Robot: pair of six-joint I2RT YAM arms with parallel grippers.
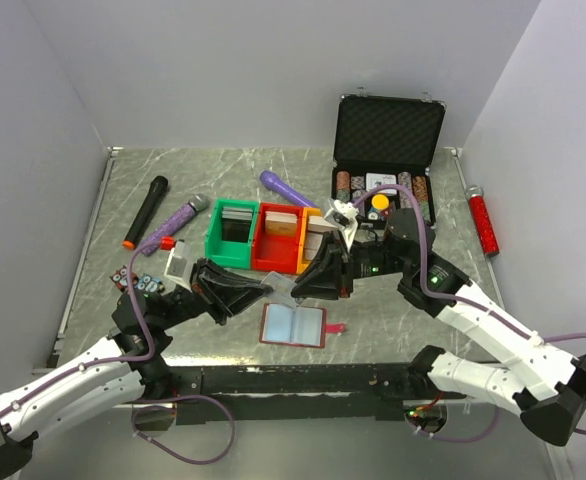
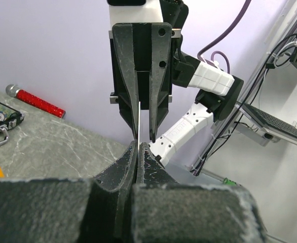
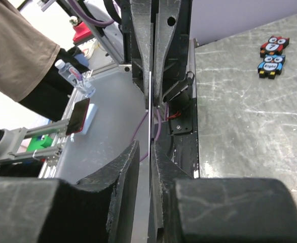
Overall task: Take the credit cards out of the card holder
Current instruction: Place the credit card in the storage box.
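At the centre of the top view the left gripper [image 1: 266,288] and right gripper [image 1: 299,289] meet tip to tip. Just below them the card holder [image 1: 293,325] lies open. One card [image 3: 150,116] is out, pinched by the left and sitting between the narrowly parted right fingers. Whether more cards remain is unclear.

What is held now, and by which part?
A thin card, seen edge-on: the left gripper pinches one end; the right gripper straddles the other end, slightly open.
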